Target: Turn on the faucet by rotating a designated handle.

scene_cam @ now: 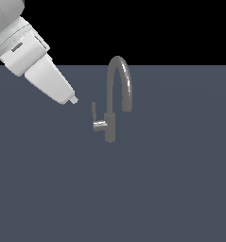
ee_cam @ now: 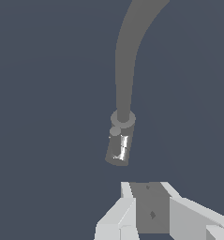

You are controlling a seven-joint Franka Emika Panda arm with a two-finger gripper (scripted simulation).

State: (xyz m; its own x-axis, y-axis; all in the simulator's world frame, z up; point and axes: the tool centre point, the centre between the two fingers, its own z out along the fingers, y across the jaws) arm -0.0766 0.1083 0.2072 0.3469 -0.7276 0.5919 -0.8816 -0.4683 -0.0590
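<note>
The counter [scene_cam: 180,189] is a plain dark grey-blue surface whose far edge meets black background, and it carries only the faucet [scene_cam: 118,90], which stands well in from every edge, nearer the far edge than the near one. Its arched spout curves up from a short upright body, and the handle [scene_cam: 94,113], a thin round lever, rises upright from a short stub on the side of the body towards the exterior view's left. Judging by that upright lever with nothing on it, the turning has not begun: the approach, the contact and the rotation all appear left to do. The end effector [scene_cam: 73,99] hangs above the counter, up and to the exterior view's left of the handle, near it but clearly apart, its tip aimed down towards the lever. It holds nothing and touches nothing. In the wrist view its fingers [ee_cam: 127,190] look close together, though how far apart I cannot tell.
</note>
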